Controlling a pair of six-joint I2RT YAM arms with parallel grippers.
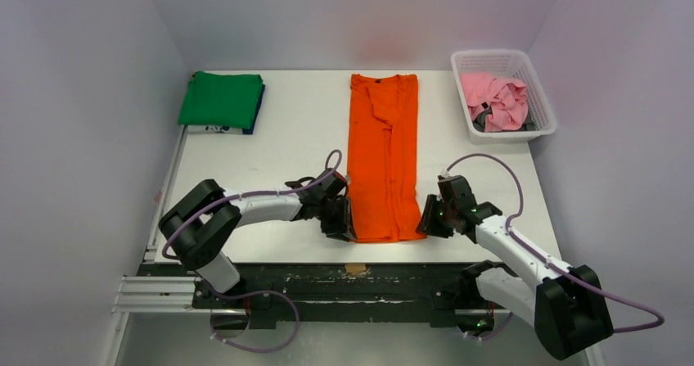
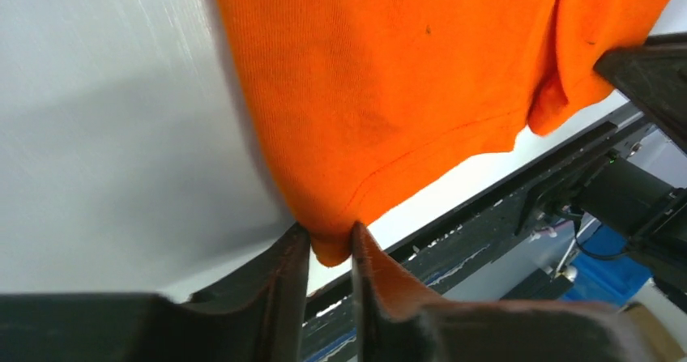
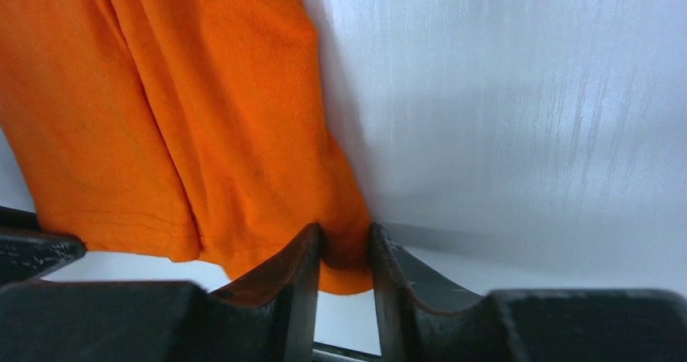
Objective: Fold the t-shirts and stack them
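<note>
White table (image 1: pixel 286 153) is bearing the orange t-shirt (image 1: pixel 383 153), lying at centre as a long strip. Left gripper (image 2: pixel 330 244) and right gripper (image 3: pixel 347 244) are each pinching a near hem corner. Recommended: lifting both corners level, keeping the hem taut, folding toward the collar.

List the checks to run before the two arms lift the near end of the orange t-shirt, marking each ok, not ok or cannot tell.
1. The left tool pinches the near-left corner of the bright orange fabric t-shirt: ok.
2. The right tool pinches its near-right corner: ok.
3. Every fabric layer is caught in each pinch: cannot tell.
4. The shirt lies as a flat, narrow strip on the white table: ok.
5. The folded green fabric t-shirt sits apart at the far left: ok.
</note>
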